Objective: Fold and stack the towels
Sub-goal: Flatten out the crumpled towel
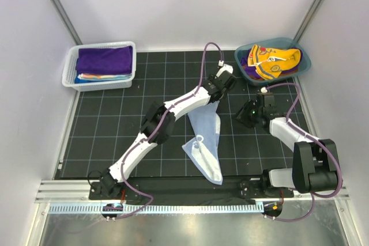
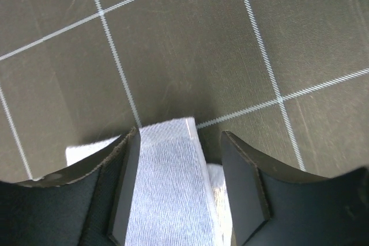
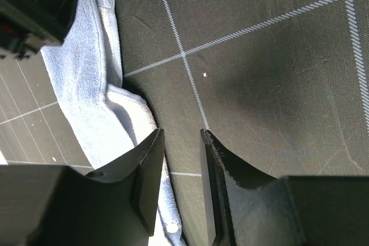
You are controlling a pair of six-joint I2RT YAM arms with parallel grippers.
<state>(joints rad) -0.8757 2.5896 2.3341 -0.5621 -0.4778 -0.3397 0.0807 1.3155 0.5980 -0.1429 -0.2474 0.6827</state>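
Observation:
A pale blue towel (image 1: 205, 142) lies rumpled and long on the black grid mat (image 1: 115, 119). My left gripper (image 1: 221, 83) is at its far corner. In the left wrist view that corner (image 2: 167, 188) lies between the fingers of the left gripper (image 2: 180, 133), against the left finger, with a gap to the right finger; the jaws stand apart. My right gripper (image 1: 249, 114) hovers just right of the towel. In the right wrist view the right gripper (image 3: 181, 132) is open over bare mat, and the towel's edge (image 3: 86, 84) lies beside its left finger.
A white mesh basket (image 1: 98, 84) at the back left holds folded towels, a deep purple one (image 1: 104, 59) on top. A teal tub (image 1: 271, 80) at the back right holds a yellow-orange towel (image 1: 278, 61) and others. White walls close in both sides.

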